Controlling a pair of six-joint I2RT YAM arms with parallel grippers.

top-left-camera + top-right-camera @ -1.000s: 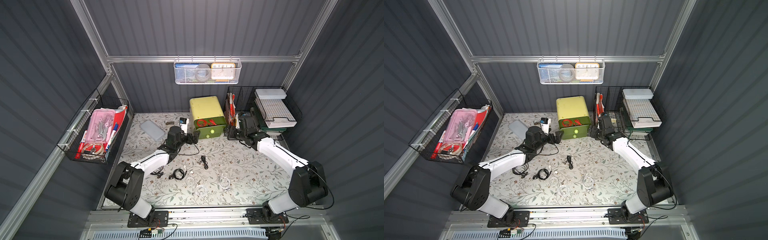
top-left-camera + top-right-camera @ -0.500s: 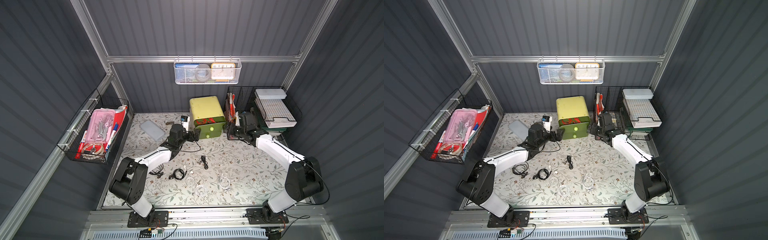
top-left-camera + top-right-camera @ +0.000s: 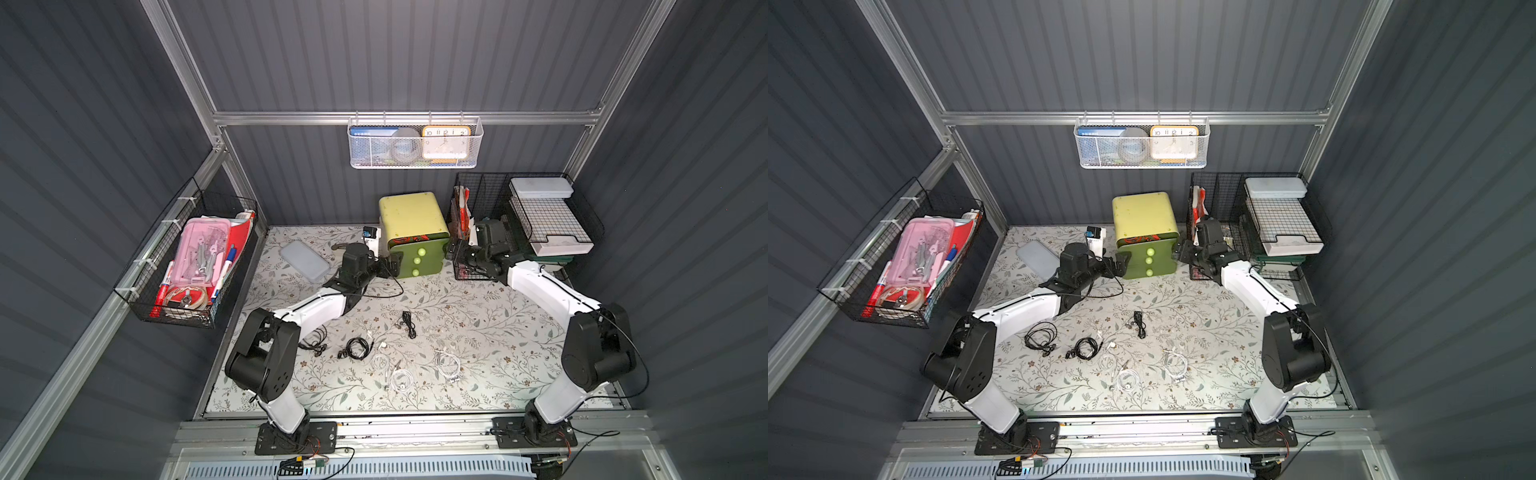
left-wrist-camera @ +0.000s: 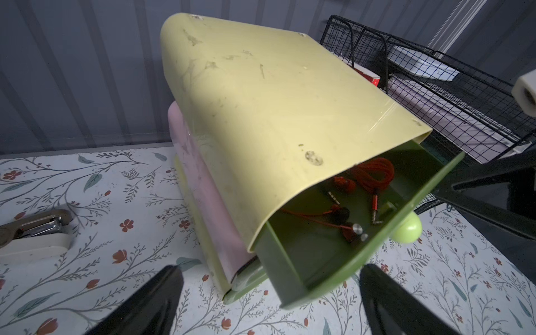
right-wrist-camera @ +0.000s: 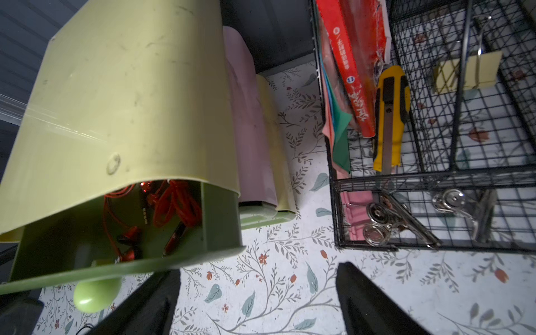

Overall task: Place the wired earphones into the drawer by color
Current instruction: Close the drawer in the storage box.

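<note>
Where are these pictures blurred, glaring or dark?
Left wrist view: red earphones sharp, near fingers blurred and dark. Right wrist view: glare streak on the cabinet top, drawer inside shadowed. Both top views: mat brightly lit, walls dark.

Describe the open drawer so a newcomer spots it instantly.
At the back of the floral mat stands a yellow-green drawer chest with three round knobs. Its top drawer is pulled partly out, red earphones inside; the two drawers below it sit pushed in.
</note>
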